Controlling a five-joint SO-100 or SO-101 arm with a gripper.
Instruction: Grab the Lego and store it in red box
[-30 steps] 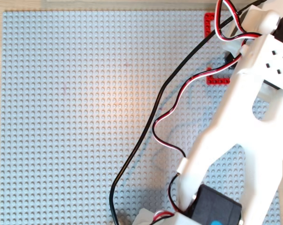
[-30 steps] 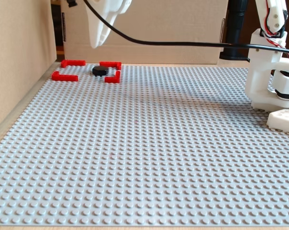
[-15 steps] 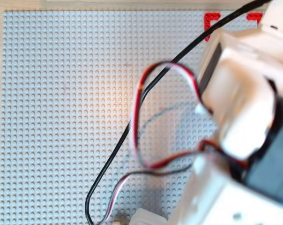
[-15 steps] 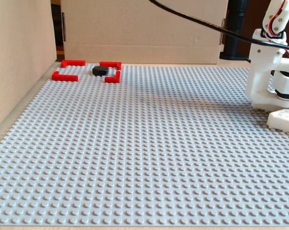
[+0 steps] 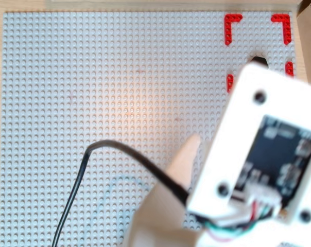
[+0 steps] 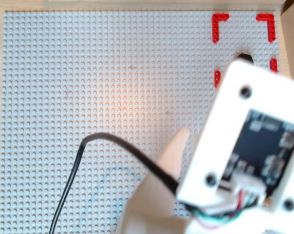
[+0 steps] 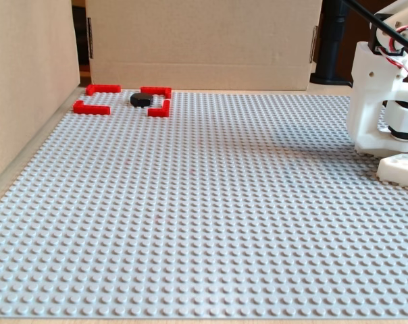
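The black Lego [image 7: 141, 100] lies on the grey baseplate inside the red box [image 7: 96, 108], close to its right-hand brackets in the fixed view. In both overhead views only a sliver of the Lego [image 5: 258, 59] [image 6: 244, 56] shows above the white arm housing, between the red brackets [image 5: 231, 23] [image 6: 219, 22]. A tan pointed part, seemingly a finger of my gripper [image 5: 190, 149] [image 6: 180, 141], sticks up near the camera, well apart from the Lego. Its other finger is hidden, so I cannot tell whether it is open. Nothing shows in it.
The white arm housing [image 5: 269, 154] with a circuit board covers the lower right of both overhead views, and a black cable [image 5: 93, 154] loops beside it. The arm's base [image 7: 383, 115] stands far right in the fixed view. Cardboard walls [image 7: 204, 40] border the baseplate [image 7: 204, 202].
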